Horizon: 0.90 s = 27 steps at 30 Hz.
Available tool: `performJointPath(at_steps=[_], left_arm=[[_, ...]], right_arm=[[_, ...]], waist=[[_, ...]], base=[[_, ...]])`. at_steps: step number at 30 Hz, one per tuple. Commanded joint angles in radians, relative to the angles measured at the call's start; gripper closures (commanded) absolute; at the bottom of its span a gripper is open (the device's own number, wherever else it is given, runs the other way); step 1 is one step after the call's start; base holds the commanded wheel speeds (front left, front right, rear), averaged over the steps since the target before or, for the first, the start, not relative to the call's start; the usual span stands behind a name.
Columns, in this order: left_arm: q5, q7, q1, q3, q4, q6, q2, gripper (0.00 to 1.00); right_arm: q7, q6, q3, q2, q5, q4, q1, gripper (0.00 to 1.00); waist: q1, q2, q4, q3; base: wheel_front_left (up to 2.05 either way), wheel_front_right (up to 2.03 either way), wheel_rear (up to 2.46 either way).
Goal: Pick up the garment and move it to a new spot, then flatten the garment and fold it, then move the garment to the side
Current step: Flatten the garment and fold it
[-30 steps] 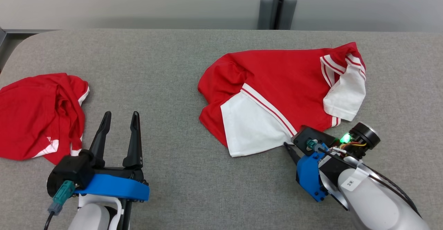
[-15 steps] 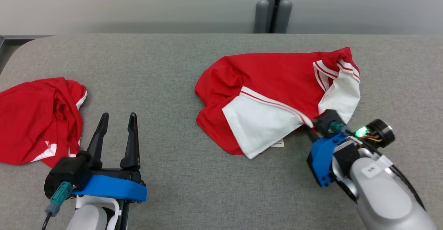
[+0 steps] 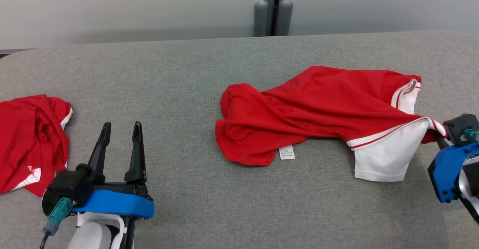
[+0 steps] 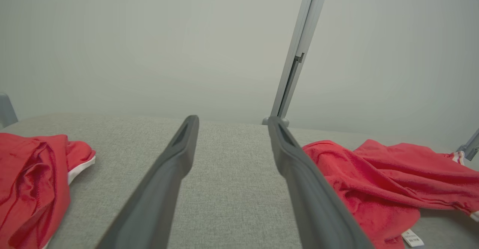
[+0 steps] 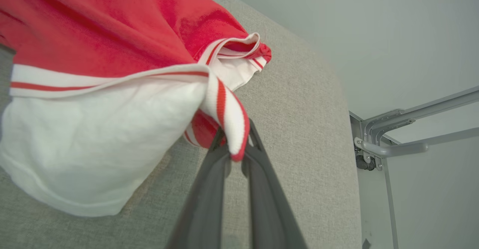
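The garment [image 3: 318,106], a red shirt with white panels and red-white striped trim, lies stretched out across the middle and right of the grey table; a white label shows at its near edge. My right gripper [image 3: 438,136] at the far right is shut on the striped trim, lifting that corner. In the right wrist view the right gripper [image 5: 234,146] pinches the striped band, and the garment [image 5: 112,35] hangs from it with a white panel drooping. My left gripper [image 3: 119,129] stands open at the lower left, holding nothing. In the left wrist view the left gripper [image 4: 232,121] has the garment [image 4: 374,174] to its right.
A second crumpled red garment [image 3: 26,144] lies at the table's left edge, also the second garment [image 4: 30,181] left of my fingers. The table's right edge [image 5: 348,129] is close to my right gripper, with a metal frame [image 5: 393,144] beyond. A grey post [image 3: 273,13] stands behind the table.
My right gripper shut on the garment's striped trim and pulled it rightward, stretching the shirt out. The head camera has shifted as well. My left gripper stayed open in place.
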Motion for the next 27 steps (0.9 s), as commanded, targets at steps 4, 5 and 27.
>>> performJointPath(at_steps=[4, 5, 27], left_arm=[[-0.001, -0.004, -0.016, -0.002, 0.002, -0.001, 0.007, 0.0], [-0.001, -0.004, -0.018, -0.004, 0.004, -0.002, 0.007, 0.0], [0.017, -0.005, 0.057, 0.021, 0.031, -0.012, -0.027, 0.0]], right_arm=[[-0.032, 0.0, -0.024, -0.005, 0.015, 0.011, -0.023, 0.0], [-0.04, 0.0, -0.019, 0.003, 0.021, 0.019, -0.027, 0.0], [-0.345, 0.0, -0.114, 0.371, 0.127, -0.216, 0.213, 0.0]], waist=[[0.0, 0.0, -0.005, 0.004], [0.0, 0.0, -0.005, 0.004], [0.0, 0.0, 0.007, -0.08]], base=[[0.0, 0.0, 0.0], [0.0, 0.0, 0.0], [0.0, 0.0, 0.0]])
